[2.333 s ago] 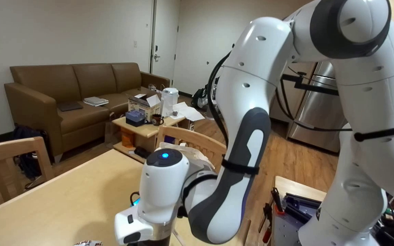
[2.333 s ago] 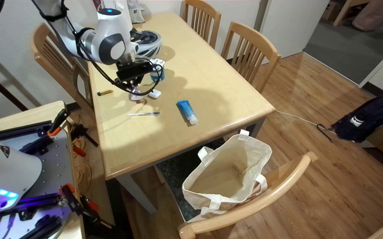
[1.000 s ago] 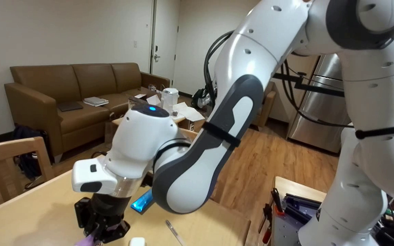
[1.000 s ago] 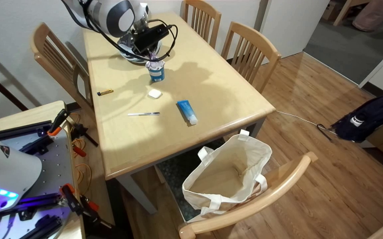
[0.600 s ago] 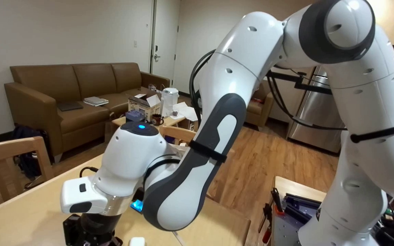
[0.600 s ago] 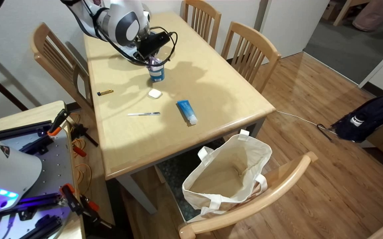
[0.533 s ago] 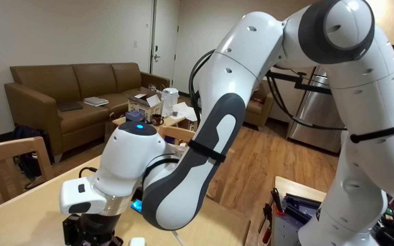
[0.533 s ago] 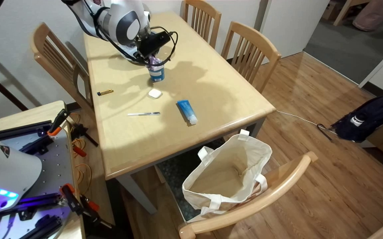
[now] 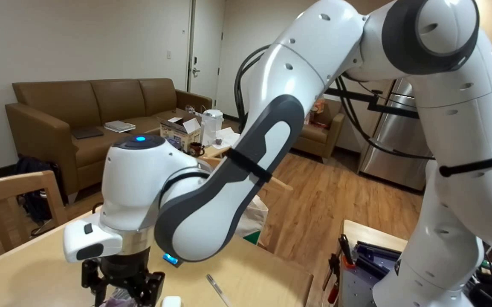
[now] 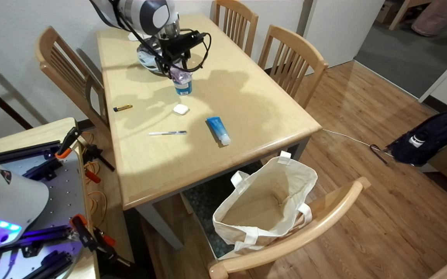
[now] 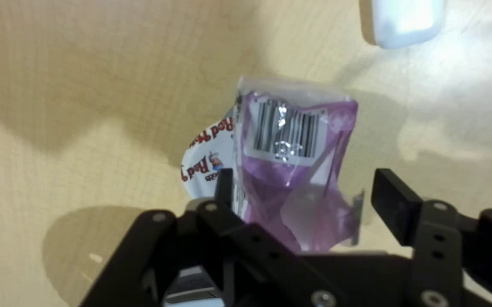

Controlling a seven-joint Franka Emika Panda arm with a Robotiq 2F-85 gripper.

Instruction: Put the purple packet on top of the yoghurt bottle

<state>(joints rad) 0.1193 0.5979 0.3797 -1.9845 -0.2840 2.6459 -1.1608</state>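
Observation:
The purple packet (image 11: 288,170), shiny with a barcode, lies over the printed lid of the yoghurt bottle (image 11: 205,162) in the wrist view. In an exterior view it sits on top of that blue container (image 10: 183,88), which stands upright on the table. My gripper (image 11: 303,187) is open around the packet's near end. The right finger (image 11: 395,207) stands apart from the wrapper; the left one is close along its edge, and whether it touches I cannot tell. In an exterior view the packet (image 9: 120,297) shows between the spread fingers, its lower part cut off by the frame.
On the table (image 10: 150,170) are a white case (image 10: 181,109), a pen (image 10: 168,133), a blue tube (image 10: 219,130) and a small yellow item (image 10: 122,107). A helmet (image 10: 148,60) lies behind the gripper. A tote bag (image 10: 262,209) stands on a chair.
A second ago my gripper was shut on the packet above the bottle. It came down, the jaws spread and let the packet go, and the wrist has turned more upright and risen slightly.

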